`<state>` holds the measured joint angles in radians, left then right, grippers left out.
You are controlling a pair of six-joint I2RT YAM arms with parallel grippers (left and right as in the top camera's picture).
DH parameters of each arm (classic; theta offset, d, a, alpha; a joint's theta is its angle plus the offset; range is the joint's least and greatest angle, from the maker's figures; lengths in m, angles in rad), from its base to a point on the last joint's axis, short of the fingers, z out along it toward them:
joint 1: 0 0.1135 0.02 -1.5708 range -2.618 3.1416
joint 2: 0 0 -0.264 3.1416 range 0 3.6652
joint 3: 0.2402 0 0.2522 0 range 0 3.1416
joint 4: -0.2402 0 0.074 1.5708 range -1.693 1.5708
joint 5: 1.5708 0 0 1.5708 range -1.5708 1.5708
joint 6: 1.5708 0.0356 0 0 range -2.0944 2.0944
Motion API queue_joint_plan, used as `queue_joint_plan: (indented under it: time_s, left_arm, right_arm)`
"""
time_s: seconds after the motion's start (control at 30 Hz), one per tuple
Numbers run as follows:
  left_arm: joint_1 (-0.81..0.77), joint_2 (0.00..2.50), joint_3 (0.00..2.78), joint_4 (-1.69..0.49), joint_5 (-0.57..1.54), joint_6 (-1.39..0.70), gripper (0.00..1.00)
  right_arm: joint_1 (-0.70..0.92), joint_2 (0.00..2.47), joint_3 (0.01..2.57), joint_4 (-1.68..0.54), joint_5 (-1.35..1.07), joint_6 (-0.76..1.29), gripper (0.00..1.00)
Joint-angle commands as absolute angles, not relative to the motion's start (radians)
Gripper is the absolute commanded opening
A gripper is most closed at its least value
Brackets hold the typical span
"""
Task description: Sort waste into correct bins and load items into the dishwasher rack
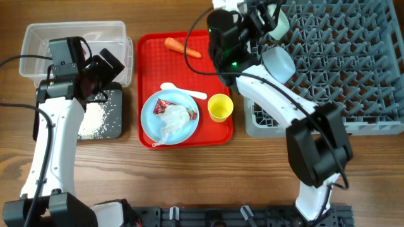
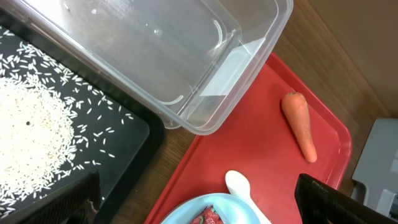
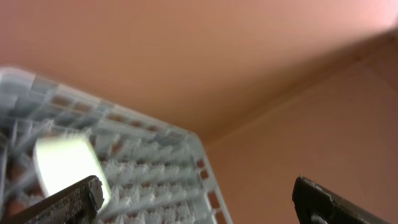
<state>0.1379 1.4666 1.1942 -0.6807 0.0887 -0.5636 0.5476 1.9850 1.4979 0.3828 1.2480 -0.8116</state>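
An orange carrot (image 1: 183,47) lies at the back of the red tray (image 1: 214,129); it also shows in the left wrist view (image 2: 300,124). The light-blue plate (image 1: 150,116) holds a red-and-white wrapper (image 1: 163,106) and crumpled tissue (image 1: 173,120). The yellow cup (image 1: 219,107) stands on the red tray. Loose rice (image 1: 95,120) lies in the black tray (image 1: 117,98). The clear tub (image 1: 72,34) is empty. Two pale bowls (image 1: 278,63) (image 1: 281,22) sit in the grey rack (image 1: 341,63). My left gripper (image 1: 112,64) is open over the tub's corner. My right gripper (image 1: 264,19) is open beside the upper bowl (image 3: 65,165).
A white spoon (image 1: 183,91) lies on the red tray between the carrot and the plate. The rack fills the back right part of the table. My right arm stretches from the front edge up along the rack's left side.
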Motion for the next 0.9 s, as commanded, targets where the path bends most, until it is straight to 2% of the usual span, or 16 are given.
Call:
queue_joint_plan:
  time_s: [0.0, 0.07, 0.17, 0.4, 0.6, 0.73, 0.87]
  left_arm:
    - [0.142, 1.474, 1.192, -0.678, 0.1, -0.554, 1.0]
    - [0.142, 1.474, 1.192, -0.677, 0.1, -0.554, 1.0]
    - [0.142, 1.474, 1.192, -0.677, 0.1, -0.553, 1.0]
    - [0.142, 1.474, 1.192, -0.682, 0.101, -0.524, 1.0]
    - [0.141, 1.474, 1.192, -0.698, 0.103, -0.52, 1.0]
    - [0.113, 1.474, 1.192, -0.692, 0.203, -0.364, 1.0]
    - [0.035, 1.474, 1.192, -0.692, 0.212, -0.242, 1.0]
  right_arm:
    - [0.566, 1.92, 1.515, 0.421, 1.205, -0.891, 1.0]
    - [0.58, 1.92, 1.515, 0.382, 1.153, -0.88, 1.0]
    - [0.593, 1.92, 1.515, 0.234, 1.027, -0.713, 1.0]
    - [0.599, 1.879, 1.515, -0.215, 0.507, -0.164, 1.0]
    - [0.636, 1.628, 1.515, -0.402, 0.459, 0.009, 1.0]
    - [0.611, 1.43, 1.515, -0.502, 0.236, 0.093, 1.0]
    - [0.527, 1.348, 1.515, -0.633, -0.036, 0.181, 1.0]
